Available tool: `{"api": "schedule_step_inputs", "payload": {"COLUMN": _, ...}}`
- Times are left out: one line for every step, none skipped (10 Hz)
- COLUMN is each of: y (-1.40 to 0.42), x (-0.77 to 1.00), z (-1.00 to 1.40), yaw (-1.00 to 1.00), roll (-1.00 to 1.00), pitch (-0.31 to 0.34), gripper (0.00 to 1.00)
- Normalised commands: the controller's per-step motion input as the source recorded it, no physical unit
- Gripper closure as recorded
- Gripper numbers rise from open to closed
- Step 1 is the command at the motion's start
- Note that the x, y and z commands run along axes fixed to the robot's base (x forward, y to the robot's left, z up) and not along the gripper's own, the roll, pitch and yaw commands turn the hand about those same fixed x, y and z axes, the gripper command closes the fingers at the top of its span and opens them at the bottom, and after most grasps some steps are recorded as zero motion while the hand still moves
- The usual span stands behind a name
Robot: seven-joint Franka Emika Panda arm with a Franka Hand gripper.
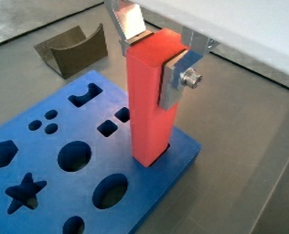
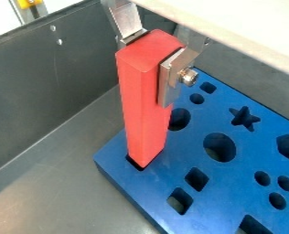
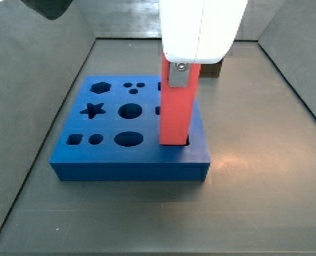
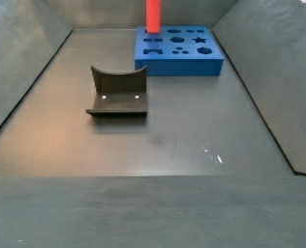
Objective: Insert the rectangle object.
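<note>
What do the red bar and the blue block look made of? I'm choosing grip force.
The red bar, clamped upright in the gripper, looks like matte moulded or printed plastic: even colour, smooth flat faces. The blue block looks alike, probably plastic, uniform and dull with clean-edged holes. Neither can be confirmed.

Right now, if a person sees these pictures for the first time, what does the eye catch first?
First, the red-coral bar, upright, its lower end just over a hole at a corner of the blue block with shaped holes. The gripper clamps its upper part between silver fingers. In a side view, the dark olive curved piece sits apart on the grey floor, nearer the camera than the block.
</note>
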Motion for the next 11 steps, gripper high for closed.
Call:
{"api": "schedule_step_inputs", "payload": {"y": 0.00, "x": 0.14, "z": -0.37, "yaw": -0.02, "roll": -0.09, "pitch": 0.000, "gripper": 1.00}}
{"api": "schedule_step_inputs", "payload": {"y": 0.00, "x": 0.18, "z": -0.27, "yaw": -0.05, "roll": -0.06, "pitch": 0.013, "gripper": 1.00}}
{"api": "schedule_step_inputs", "payload": {"y": 0.01, "x": 0.18, "z": -0.19, "yaw": -0.05, "roll": -0.04, "pitch": 0.040, "gripper": 1.00}}
{"api": "schedule_step_inputs", "payload": {"y": 0.01, "x": 0.12, "z": -0.16, "yaw": -0.06, "roll": -0.03, "pitch": 0.027, "gripper": 1.00}}
{"api": "schedule_step_inputs", "payload": {"y": 0.00, "x": 0.06, "z": -0.20, "yaw": -0.07, "roll": -0.03, "pitch": 0.000, "gripper": 1.00}}
{"api": "schedule_step_inputs", "payload": {"y": 0.00, "x": 0.00, "z": -0.23, "yaw": -0.06, "roll": -0.02, "pitch": 0.000, "gripper": 1.00}}
{"api": "schedule_step_inputs", "payload": {"y": 0.00, "x": 0.00, "z": -0.26, "yaw": -0.05, "roll": -0.01, "pitch": 0.000, "gripper": 1.00}}
{"api": "schedule_step_inputs", "payload": {"y": 0.00, "x": 0.00, "z": -0.27, "yaw": -0.05, "roll": 0.00, "pitch": 0.000, "gripper": 1.00}}
{"api": "schedule_step_inputs", "payload": {"y": 0.00, "x": 0.00, "z": -0.29, "yaw": -0.05, "roll": 0.00, "pitch": 0.000, "gripper": 1.00}}
{"api": "schedule_step_inputs", "payload": {"y": 0.00, "x": 0.00, "z": -0.31, "yaw": -0.06, "roll": 0.00, "pitch": 0.000, "gripper": 1.00}}
{"api": "schedule_step_inputs", "payload": {"y": 0.00, "x": 0.00, "z": -0.31, "yaw": -0.06, "roll": 0.00, "pitch": 0.000, "gripper": 1.00}}
